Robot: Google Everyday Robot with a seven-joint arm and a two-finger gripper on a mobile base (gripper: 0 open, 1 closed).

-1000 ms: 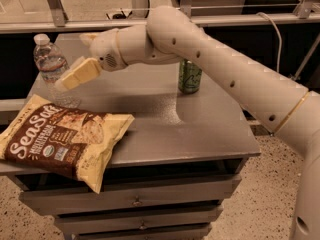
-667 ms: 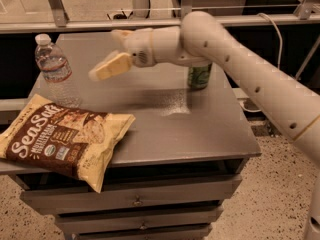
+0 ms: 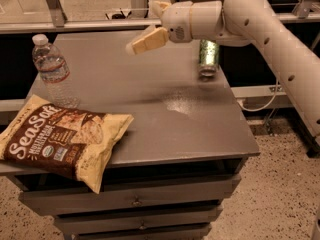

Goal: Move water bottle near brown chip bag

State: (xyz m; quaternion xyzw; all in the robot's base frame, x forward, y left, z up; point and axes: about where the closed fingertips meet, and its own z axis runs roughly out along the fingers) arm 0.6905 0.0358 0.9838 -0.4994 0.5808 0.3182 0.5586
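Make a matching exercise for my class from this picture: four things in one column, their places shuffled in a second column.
Things
1. water bottle
2. brown chip bag
3. green can
4. gripper

Places
A. in the air above the back of the table, holding nothing
B. lying at the front left corner, overhanging the edge
C. standing at the back right
D. standing at the left edge, just behind the bag

Pairs: 1-D, 2-B, 3-C, 4-A
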